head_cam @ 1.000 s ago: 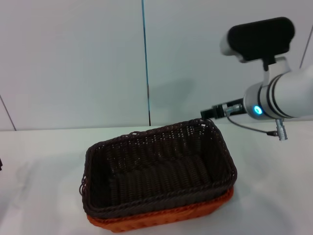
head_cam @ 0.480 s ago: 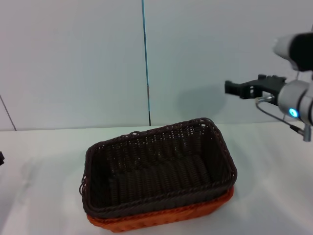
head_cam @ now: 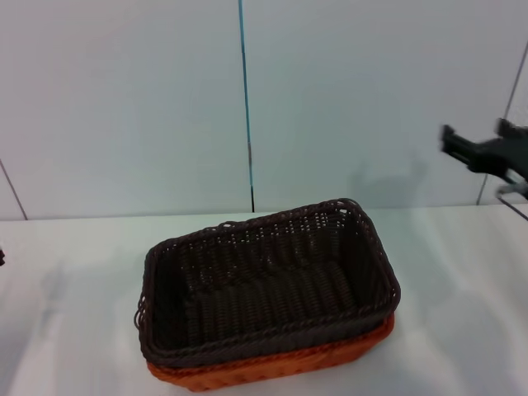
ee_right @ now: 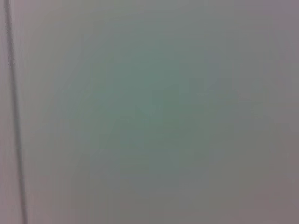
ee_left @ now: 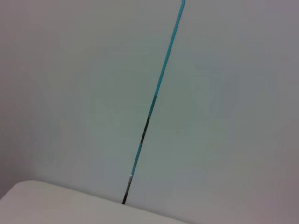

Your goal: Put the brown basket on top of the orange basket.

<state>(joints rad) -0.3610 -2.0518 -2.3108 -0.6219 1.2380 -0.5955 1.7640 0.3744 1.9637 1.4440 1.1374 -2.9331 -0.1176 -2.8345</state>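
One brown basket; one orange basket

The right arm's black tool pulls away from the far right corner of the dark brown woven wicker basket, rising and swinging out to the right edge of the head view, its white forearm now out of sight

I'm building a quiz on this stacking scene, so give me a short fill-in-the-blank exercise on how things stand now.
1. The brown basket sits nested in the ____ basket.
2. Only the orange basket's lower ____ shows below the brown one.
3. The right gripper hangs up at the head view's ____ edge, apart from both baskets.
4. Both baskets rest on the white ____.

Missing words: orange; edge; right; table
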